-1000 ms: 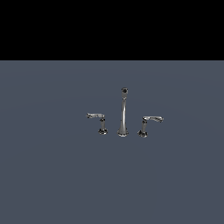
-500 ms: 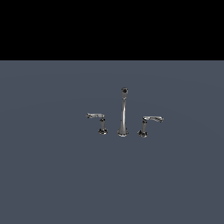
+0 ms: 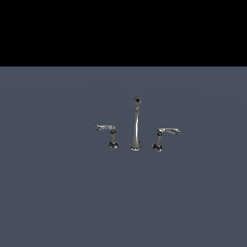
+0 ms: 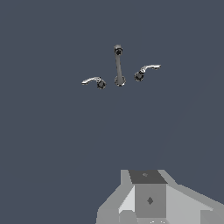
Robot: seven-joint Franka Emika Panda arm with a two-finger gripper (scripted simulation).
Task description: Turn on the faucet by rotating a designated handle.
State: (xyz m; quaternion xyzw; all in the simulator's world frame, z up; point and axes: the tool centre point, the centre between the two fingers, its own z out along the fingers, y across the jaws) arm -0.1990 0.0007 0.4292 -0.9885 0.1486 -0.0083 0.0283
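Note:
The faucet [image 3: 136, 124] is a small chrome set on the grey floor, with a tall tapering spout with a dark tip between two short lever handles. The handle [image 3: 166, 131] has a leaning post and a broad flat lever, and stands on the exterior view's right of the spout. The other handle [image 3: 110, 130] has an upright post and a thin lever. The wrist view shows the spout [image 4: 118, 65], the handle [image 4: 146, 70] and the other handle [image 4: 92, 81] from above and far off. Only a grey part of my gripper [image 4: 149, 200] shows there, well apart from the faucet. The arm is out of the exterior view.
A flat grey floor [image 3: 58, 193] surrounds the faucet on all sides, with a black background above it in the exterior view.

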